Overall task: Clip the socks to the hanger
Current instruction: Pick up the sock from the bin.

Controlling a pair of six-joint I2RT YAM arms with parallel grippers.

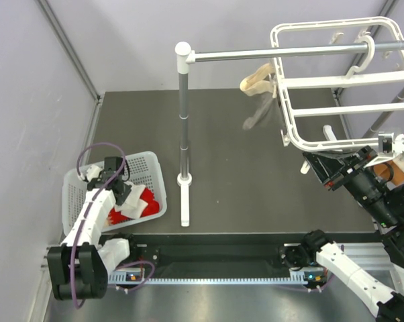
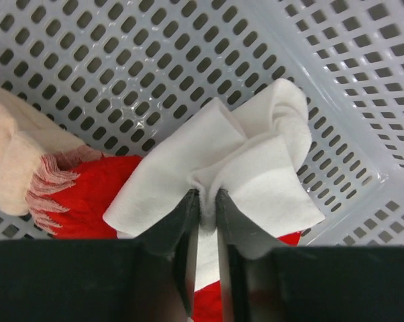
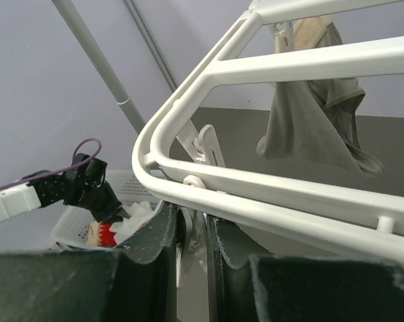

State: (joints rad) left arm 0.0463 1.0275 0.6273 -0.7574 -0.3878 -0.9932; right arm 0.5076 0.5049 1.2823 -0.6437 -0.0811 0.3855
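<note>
Above the table point(image 1: 256, 174), top view: the hanger point(image 1: 343, 79) is hooked on the stand point(image 1: 183, 114) and cut off by the right edge. A beige sock point(image 1: 258, 79) and a grey sock point(image 1: 254, 119) are clipped at its left end. The right arm point(image 1: 363, 186) reaches the hanger's near rail, where its grip cannot be made out. The left gripper point(image 1: 120, 194) is seen inside the basket point(image 1: 152, 168), above red socks point(image 1: 147, 204) that it partly hides.

Left wrist view: a white sock point(image 2: 249, 161) is bunched on the basket floor, directly ahead of the fingers. One fold of it is pinched between jaws that stand nearly together. The red socks lie beneath and to the left. A pale cuff point(image 2: 14, 161) is cut off by the left edge.

Right wrist view: the right gripper point(image 3: 194, 223) is placed just under the hanger's rail, its jaws closed on a white clip peg point(image 3: 192, 235) whose lower part is hidden between them. The grey sock hangs well apart, upper right.
</note>
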